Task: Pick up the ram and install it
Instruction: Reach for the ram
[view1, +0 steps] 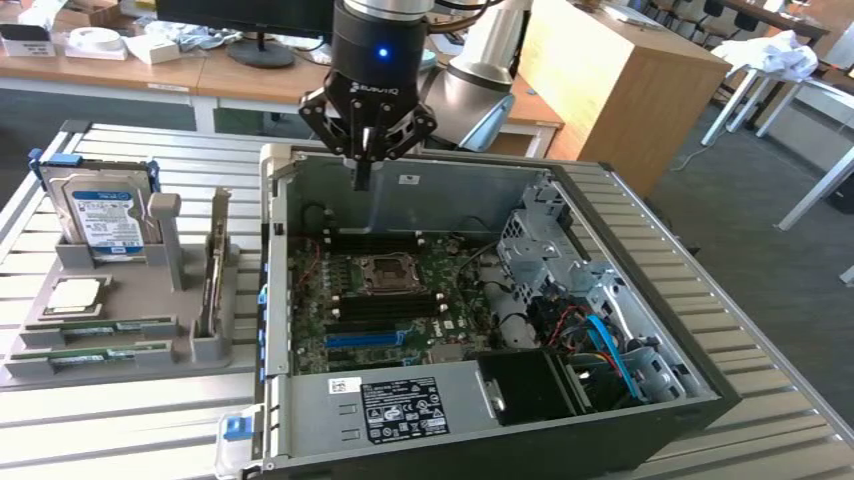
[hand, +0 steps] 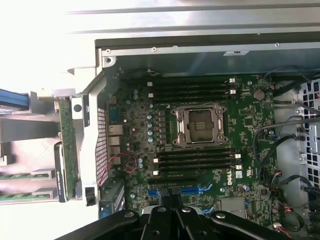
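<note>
Two green ram sticks (view1: 100, 325) (view1: 91, 352) lie side by side in a grey holder (view1: 134, 372) on the table, at the exterior view's left of the open computer case (view1: 641, 300). In the wrist view the ram sticks (hand: 25, 175) sit beyond the case wall. My gripper (view1: 360, 183) hangs over the motherboard, well away from the sticks, shut with nothing between its fingers. From the wrist, the gripper (hand: 170, 212) looks down on the motherboard (hand: 250, 120), with its black memory slots (hand: 192, 90) on both sides of the open processor socket (hand: 197, 125).
The grey holder also carries a hard drive (view1: 104, 215), a silver processor chip (view1: 74, 293) and an upright card (view1: 214, 270). Inside the case are drive cages (view1: 541, 240), cables (view1: 601, 335) and a power supply (view1: 400, 405). Desks and a wooden cabinet (view1: 621, 80) stand behind.
</note>
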